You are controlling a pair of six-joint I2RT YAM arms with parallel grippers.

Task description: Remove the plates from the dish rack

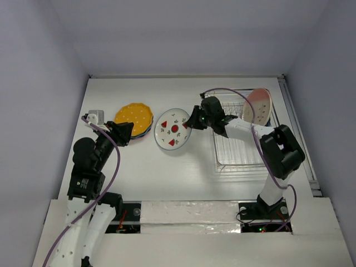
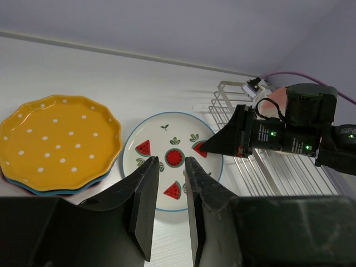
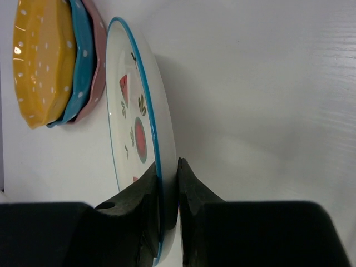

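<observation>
Overhead and close wrist views share one plate point(image 1: 173, 129)

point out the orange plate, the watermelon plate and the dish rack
orange plate point(image 2: 58, 142), left wrist view, dotted centre
watermelon plate point(image 1: 173, 128), top view, round red centre motif
dish rack point(image 1: 238, 151), top view, bare wire floor

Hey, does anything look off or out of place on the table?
Nothing stands out: no spill or damage. The white fruit plate is pinched at its rim by the right gripper, and a pink-edged plate leans at the far corner of the dish rack.

Left arm point(image 1: 78, 223), right arm point(image 1: 243, 128): white links, black joints, purple cables point(image 1: 118, 156), green LEDs point(image 2: 272, 134), black jaws.
</observation>
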